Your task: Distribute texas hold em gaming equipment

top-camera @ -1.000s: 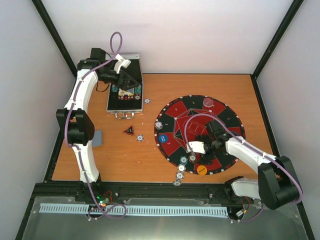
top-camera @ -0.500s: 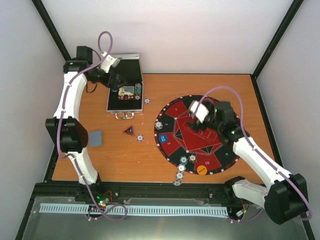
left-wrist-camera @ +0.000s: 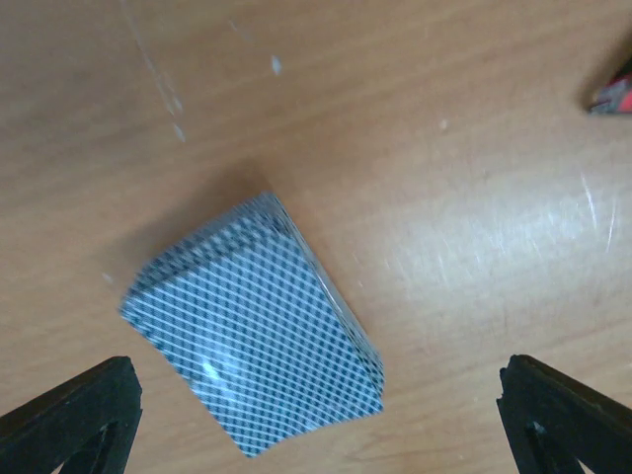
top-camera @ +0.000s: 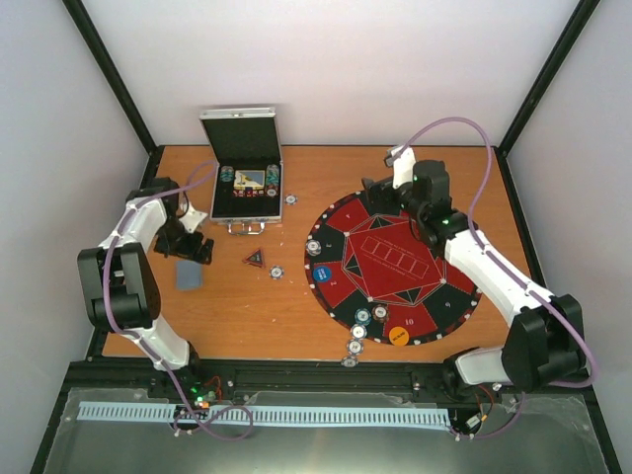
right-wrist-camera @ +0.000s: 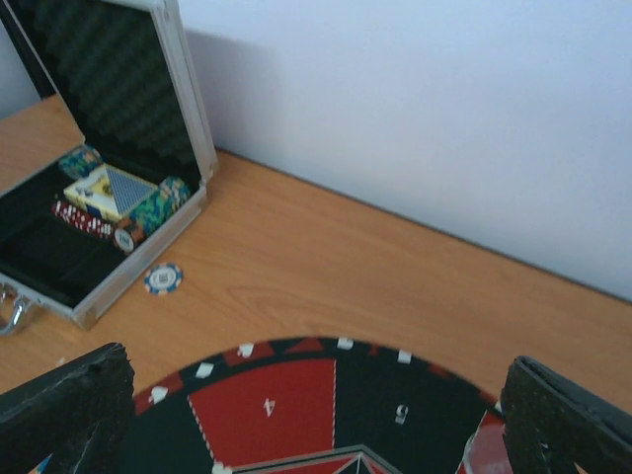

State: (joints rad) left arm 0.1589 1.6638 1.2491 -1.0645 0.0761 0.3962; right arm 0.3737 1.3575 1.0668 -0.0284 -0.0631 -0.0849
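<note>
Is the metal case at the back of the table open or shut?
Open: the case has its lid raised, with chips and a yellow box showing inside.

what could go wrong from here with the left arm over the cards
1. The card deck lies flat, turned at an angle to the open left gripper. Closing on it may catch only the corners and splay the stack.
2. Loose poker chips sit close to the near edge of the table. A low arm sweep there might push them off.
</note>
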